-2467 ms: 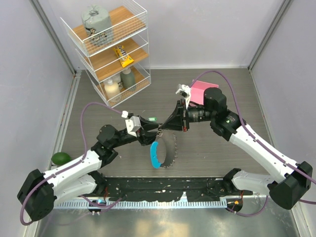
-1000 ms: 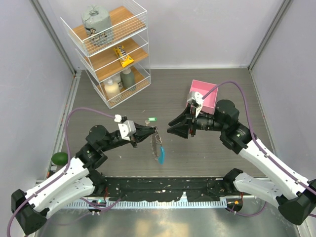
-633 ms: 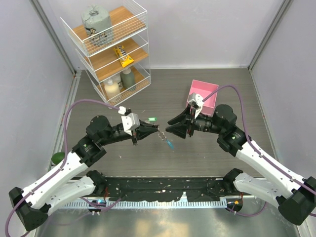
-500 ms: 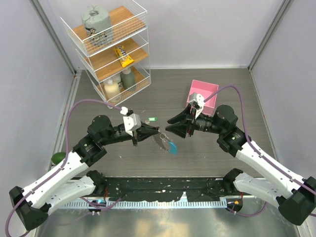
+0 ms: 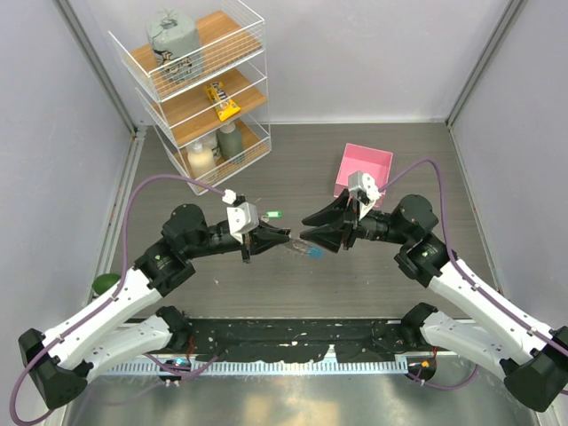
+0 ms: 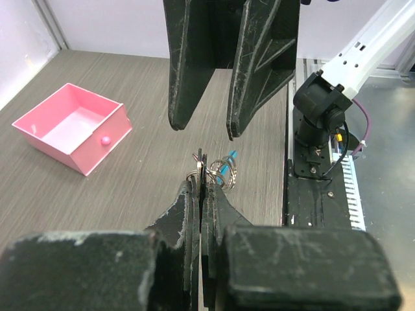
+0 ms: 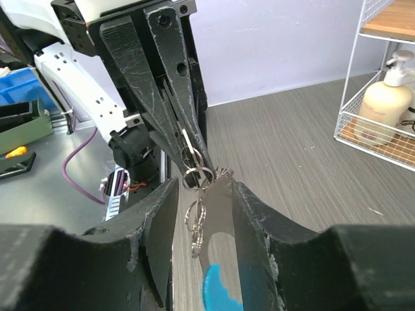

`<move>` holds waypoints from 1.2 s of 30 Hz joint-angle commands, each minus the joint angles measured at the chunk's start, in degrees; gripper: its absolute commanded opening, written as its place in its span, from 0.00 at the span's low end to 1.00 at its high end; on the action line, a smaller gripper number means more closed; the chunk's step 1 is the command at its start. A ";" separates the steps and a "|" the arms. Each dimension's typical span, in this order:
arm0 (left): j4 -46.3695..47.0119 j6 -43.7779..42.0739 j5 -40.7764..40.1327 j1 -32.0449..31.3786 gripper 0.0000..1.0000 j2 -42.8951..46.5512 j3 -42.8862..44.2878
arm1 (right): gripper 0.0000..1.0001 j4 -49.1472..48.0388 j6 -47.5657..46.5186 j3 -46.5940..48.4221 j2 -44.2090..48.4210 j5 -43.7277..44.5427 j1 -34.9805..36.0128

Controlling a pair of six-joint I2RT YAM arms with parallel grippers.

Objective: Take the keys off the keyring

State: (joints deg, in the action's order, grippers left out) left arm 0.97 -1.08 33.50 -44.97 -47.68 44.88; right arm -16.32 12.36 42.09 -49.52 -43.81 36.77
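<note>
- Green round object (image 5: 107,284): on the surface, far back from the left jaws on their outer side. It is partly hidden by the left arm.
- White wire shelf rack (image 5: 200,89): well beyond the left jaws, off to their left. A pump bottle (image 7: 386,103) stands on its lowest shelf.
- Small green tag (image 5: 273,214): lies on the surface just beyond the left jaw tips.
- Left jaws: pressed fully together, with the top of the keyring (image 6: 222,170) pinched at the very tips.
- Keyring: hangs from the left jaw tips, between the two sets of jaws. It is blurred in the top view.
- Keys (image 7: 196,223): a silver cluster with small split rings, dangling straight below the left jaw tips.
- Blue band (image 7: 216,293): the lowest part of the hanging bunch, under the keys.
- Right jaws: partly open, holding nothing. The tips face the left jaw tips and stand just apart from them. The hanging keys line up with the gap, but I cannot tell whether they sit inside it.
- Pink box (image 5: 364,170): open-topped, on the surface behind the right jaws, apart from them.
</note>
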 commanded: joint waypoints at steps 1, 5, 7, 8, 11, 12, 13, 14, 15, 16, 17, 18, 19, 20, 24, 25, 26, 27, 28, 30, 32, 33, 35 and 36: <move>1.93 0.55 -0.53 -0.56 0.00 0.31 2.84 | 0.44 -2.05 -0.41 1.15 -0.49 -1.63 1.54; 1.93 0.64 -0.89 -0.91 0.00 0.31 2.84 | 0.42 -0.04 -1.02 2.38 -1.46 0.39 3.30; 1.93 0.73 -1.06 -1.08 0.00 0.39 2.84 | 0.40 0.41 -1.55 2.82 -1.99 0.75 4.35; 1.84 0.73 -1.15 -1.17 0.00 0.40 2.84 | 0.40 0.67 -1.90 3.00 -2.34 1.09 5.23; 2.01 0.73 -1.24 -1.52 0.00 0.75 2.84 | 0.40 2.43 -3.13 3.97 -3.04 3.29 6.64; 1.93 0.82 -1.24 -1.70 0.00 0.92 2.75 | 0.39 3.21 -3.83 4.14 -3.04 3.38 7.25; 1.93 0.82 -1.33 -1.79 0.00 1.18 2.75 | 0.38 3.39 -4.36 4.32 -3.39 3.99 7.52; 1.93 0.73 -1.41 -1.87 0.00 1.27 2.58 | 0.38 3.66 -4.36 4.49 -3.39 4.08 7.96; 1.93 0.82 -1.50 -2.05 0.00 1.45 2.49 | 0.38 3.66 -4.71 4.41 -3.48 4.17 8.31; 1.84 0.73 -1.50 -2.14 0.00 1.45 2.49 | 0.36 4.01 -4.97 4.50 -3.48 4.52 8.57; 1.84 0.73 -1.59 -2.23 0.00 1.62 2.49 | 0.29 4.27 -5.50 4.84 -3.57 5.22 8.93; 1.84 0.73 -1.59 -2.23 0.00 1.80 2.40 | 0.25 5.23 -5.77 4.94 -3.57 5.49 9.02; 1.84 0.73 -1.68 -2.31 0.00 1.89 2.40 | 0.18 5.68 -6.20 5.11 -3.57 5.75 9.10; 1.75 0.73 -1.85 -2.31 0.00 2.15 2.40 | 0.17 6.20 -6.38 5.20 -3.48 5.76 9.10; 1.31 0.73 -3.26 -2.31 0.00 2.68 2.31 | 0.13 8.31 -7.87 4.15 -1.46 6.89 9.10; 1.05 0.64 -3.61 -2.31 0.00 2.94 2.23 | 0.12 8.67 -8.49 3.88 -0.33 7.68 9.10; 1.05 0.56 -3.79 -2.31 0.00 2.94 2.14 | 0.11 9.37 -8.84 3.36 0.03 8.04 9.10; 1.05 0.64 -3.88 -2.31 0.00 3.03 1.96 | 0.10 9.98 -9.19 3.09 0.90 8.56 9.02; 1.31 0.56 -4.05 -2.31 0.00 3.12 1.96 | 0.09 10.42 -9.46 2.66 1.26 8.92 9.10; 1.49 0.73 -3.88 -2.31 0.00 3.03 1.61 | 0.07 11.22 -9.90 2.13 2.32 9.53 9.10; 1.75 0.73 -3.70 -2.31 0.00 3.03 1.52 | 0.05 11.66 -10.08 1.95 2.93 10.06 9.10; 1.84 0.73 -3.61 -2.31 0.00 2.95 1.44 | 0.05 11.83 -10.16 1.69 3.11 10.15 9.10; 1.93 0.73 -3.53 -2.31 0.00 3.03 1.35 | 0.05 11.83 -10.16 1.51 3.55 10.50 9.10; 1.93 0.73 -3.53 -2.31 0.00 3.03 1.43 | 0.05 11.83 -10.16 1.42 3.81 10.59 9.19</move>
State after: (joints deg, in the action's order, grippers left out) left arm -1.10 -0.45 30.46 -47.33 -46.02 44.88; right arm -5.08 3.31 43.88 -47.16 -34.98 45.71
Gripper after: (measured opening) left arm 0.042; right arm 0.063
